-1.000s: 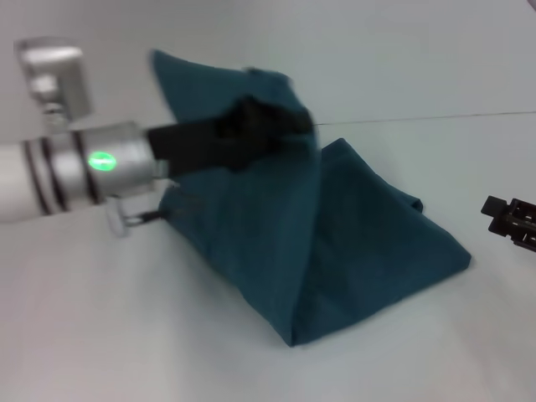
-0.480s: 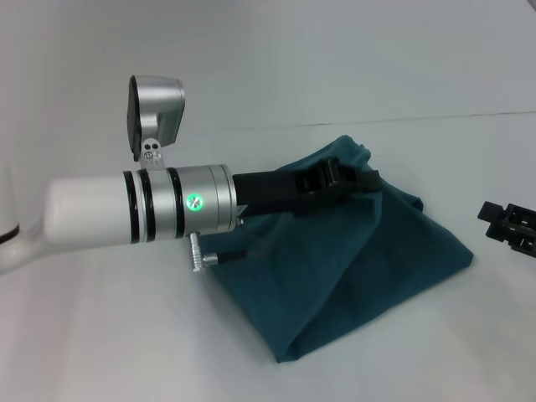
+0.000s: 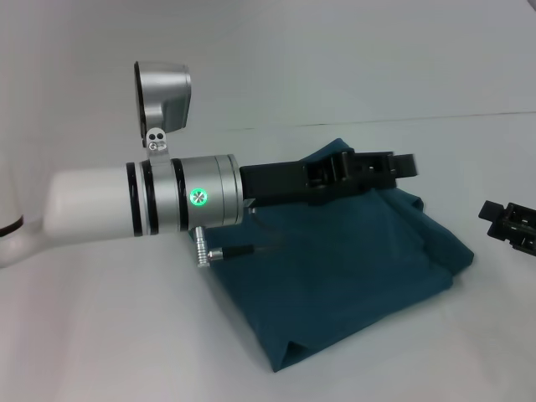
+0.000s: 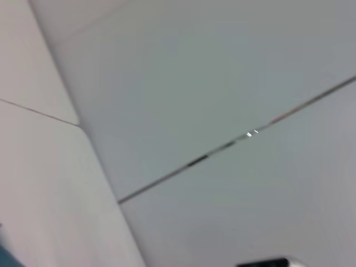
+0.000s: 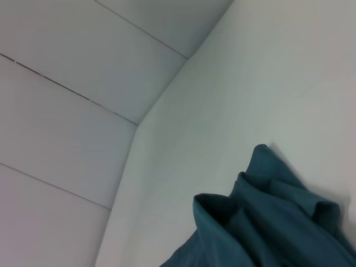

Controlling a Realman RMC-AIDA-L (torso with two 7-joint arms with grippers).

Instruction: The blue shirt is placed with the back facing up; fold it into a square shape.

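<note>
Jaws of the left gripper (image 3: 400, 164) stand slightly parted with nothing between them, the 2 black fingers (image 3: 405, 166) reaching out level above the far upper part of the blue shirt (image 3: 352, 268), apart from the cloth as far as the head view shows. Behind the fingers the black gripper body joins a silver wrist ring with a green light, then the white forearm of the left arm (image 3: 100, 205), which crosses the scene from the robot's left; a silver camera housing (image 3: 162, 96) stands up on top of the wrist and a small metal plug (image 3: 205, 253) with a thin cable hangs below it. Beneath the arm the blue shirt lies folded on the white table (image 3: 126, 335) as a rough 4-sided shape, with 1 corner pointing toward the robot and a fold ridge running along its near right edge. From the right wrist view the shirt's edge shows as bunched, layered folds (image 5: 267, 222) on the same white surface. Off to the robot's right, well apart from the cloth, the right gripper (image 3: 512, 226) sits low at the frame's edge; whether its jaws are wide or closed cannot be told. Behind the table rises a pale panelled wall (image 4: 183, 83).
</note>
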